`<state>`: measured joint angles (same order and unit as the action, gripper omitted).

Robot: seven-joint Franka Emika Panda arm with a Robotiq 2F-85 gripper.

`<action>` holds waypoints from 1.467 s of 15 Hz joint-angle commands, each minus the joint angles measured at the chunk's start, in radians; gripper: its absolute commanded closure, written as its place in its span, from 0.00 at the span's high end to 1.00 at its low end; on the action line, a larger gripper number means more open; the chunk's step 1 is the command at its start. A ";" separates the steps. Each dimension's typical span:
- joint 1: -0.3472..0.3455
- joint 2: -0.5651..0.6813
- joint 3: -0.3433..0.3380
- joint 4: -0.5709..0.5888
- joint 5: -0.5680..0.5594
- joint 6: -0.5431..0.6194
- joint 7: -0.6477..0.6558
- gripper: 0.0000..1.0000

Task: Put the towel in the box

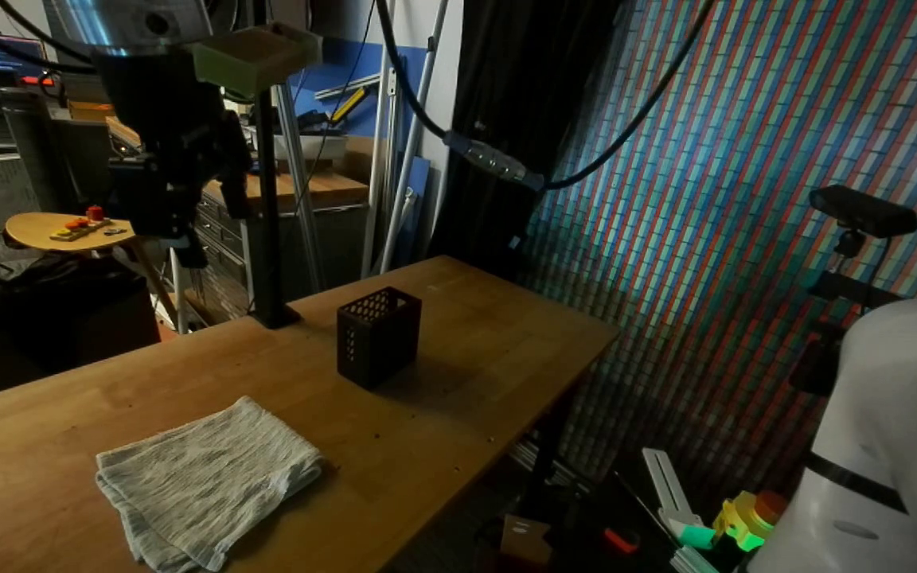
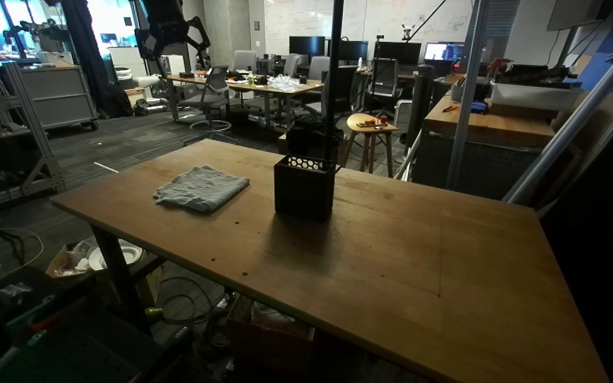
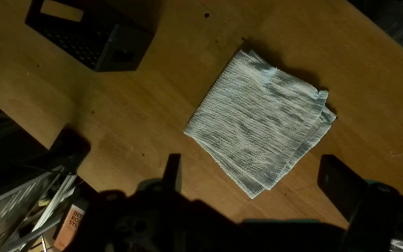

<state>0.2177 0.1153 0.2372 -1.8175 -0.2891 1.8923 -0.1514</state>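
A folded pale grey-green towel (image 1: 208, 477) lies flat on the wooden table; it also shows in an exterior view (image 2: 200, 189) and in the wrist view (image 3: 257, 122). A dark open-topped box (image 1: 379, 338) with honeycomb holes stands upright on the table beside the towel, with a gap between them. The box also shows in an exterior view (image 2: 304, 189) and at the upper left of the wrist view (image 3: 124, 49). My gripper (image 3: 250, 164) is open and empty, high above the table with the towel below it. It also shows in both exterior views (image 1: 216, 231) (image 2: 183, 66).
The wooden table (image 2: 391, 250) carries the towel and box. A black upright post (image 1: 267, 239) with a foot stands at the table edge near the box. A thick cable (image 1: 498, 163) hangs above the table. A small stool (image 2: 367, 123) stands beyond it.
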 commanded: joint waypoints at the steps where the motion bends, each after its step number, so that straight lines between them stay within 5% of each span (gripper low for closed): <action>1: 0.010 0.071 -0.004 0.071 -0.016 0.062 -0.064 1.00; 22: 0.057 0.481 -0.083 0.185 -0.107 0.309 -0.037 1.00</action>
<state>0.2464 0.5662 0.1775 -1.6552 -0.3865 2.1781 -0.2164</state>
